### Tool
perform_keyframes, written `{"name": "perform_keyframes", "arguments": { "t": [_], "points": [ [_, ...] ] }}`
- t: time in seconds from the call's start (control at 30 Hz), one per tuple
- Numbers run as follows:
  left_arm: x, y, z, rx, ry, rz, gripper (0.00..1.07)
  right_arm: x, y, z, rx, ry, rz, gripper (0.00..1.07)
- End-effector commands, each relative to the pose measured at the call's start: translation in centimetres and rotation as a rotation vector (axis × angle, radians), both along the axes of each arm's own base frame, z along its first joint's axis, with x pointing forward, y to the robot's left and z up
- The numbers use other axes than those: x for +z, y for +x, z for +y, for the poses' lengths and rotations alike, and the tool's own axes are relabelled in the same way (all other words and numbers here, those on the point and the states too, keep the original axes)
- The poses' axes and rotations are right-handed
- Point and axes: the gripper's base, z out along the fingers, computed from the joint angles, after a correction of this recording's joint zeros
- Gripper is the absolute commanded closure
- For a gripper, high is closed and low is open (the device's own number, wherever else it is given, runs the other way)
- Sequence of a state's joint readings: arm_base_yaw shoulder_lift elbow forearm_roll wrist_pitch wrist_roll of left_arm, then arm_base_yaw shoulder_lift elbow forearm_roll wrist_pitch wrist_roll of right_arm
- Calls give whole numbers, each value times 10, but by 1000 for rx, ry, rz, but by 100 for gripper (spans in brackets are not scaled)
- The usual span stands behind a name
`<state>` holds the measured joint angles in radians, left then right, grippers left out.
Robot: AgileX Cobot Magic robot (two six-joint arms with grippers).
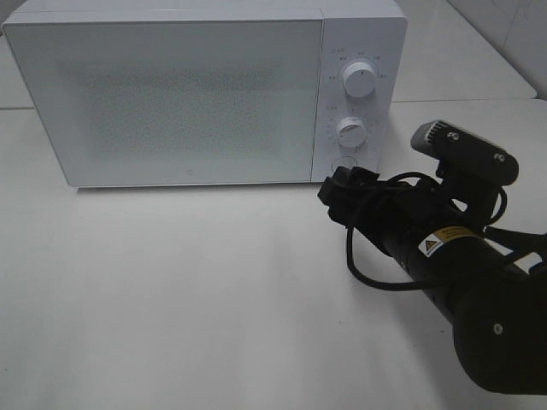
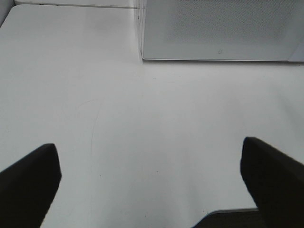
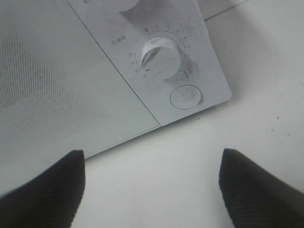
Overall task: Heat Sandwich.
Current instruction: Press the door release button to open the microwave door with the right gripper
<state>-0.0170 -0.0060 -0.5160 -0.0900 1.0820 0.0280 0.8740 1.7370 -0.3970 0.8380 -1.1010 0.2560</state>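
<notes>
**A:** Where does the white box-shaped microwave oven (image 1: 188,102) stand?

**B:** Toward the far edge of the white tabletop (image 1: 171,290), with its door shut.

**A:** And the right gripper (image 3: 152,156)?

**B:** Its black fingers stand apart with nothing between them. It is just in front of the oven's lower right corner, facing the round push button (image 3: 186,97) under the lower white dial (image 3: 161,59).

**A:** The left gripper (image 2: 149,145)?

**B:** Spread wide as well, holding nothing, above the tabletop well in front of the oven's left front corner.

**A:** The sandwich?

**B:** I cannot tell where it is; no view shows it.
</notes>
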Motion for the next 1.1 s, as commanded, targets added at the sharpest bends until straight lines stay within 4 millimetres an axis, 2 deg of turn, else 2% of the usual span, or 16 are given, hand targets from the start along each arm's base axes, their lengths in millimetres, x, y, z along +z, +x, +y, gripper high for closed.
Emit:
{"name": "perform_keyframes", "arguments": {
  "t": [0.03,0.07,0.1,0.2,0.37,0.47,0.5,0.53,0.63,0.67,0.7,0.8,1.1],
  "points": [
    [0,-1,-1,-4,-8,-21,10,1,1,3,-65,225,28,33],
    [0,-1,-1,-4,-8,-21,10,1,1,3,-65,225,28,33],
    [0,-1,-1,-4,-8,-21,10,1,1,3,-114,362,49,35],
    [0,-1,-1,-4,-8,-21,10,1,1,3,-200,605,87,40],
    [0,-1,-1,-4,-8,-21,10,1,1,3,-245,731,108,46],
    [0,-1,-1,-4,-8,-21,10,1,1,3,-281,829,126,56],
    [0,-1,-1,-4,-8,-21,10,1,1,3,-296,867,137,64],
    [0,-1,-1,-4,-8,-21,10,1,1,3,-296,867,137,64],
    [0,-1,-1,-4,-8,-21,10,-1,0,4,-328,935,166,79],
    [0,-1,-1,-4,-8,-21,10,-1,0,3,-336,945,170,92],
    [0,-1,-1,-4,-8,-21,10,-1,0,3,-336,945,170,92],
    [0,-1,-1,-4,-8,-21,10,-1,0,3,-346,966,172,107],
    [0,-1,-1,-4,-8,-21,10,-5,3,4,-377,963,229,107]
  ]
}}
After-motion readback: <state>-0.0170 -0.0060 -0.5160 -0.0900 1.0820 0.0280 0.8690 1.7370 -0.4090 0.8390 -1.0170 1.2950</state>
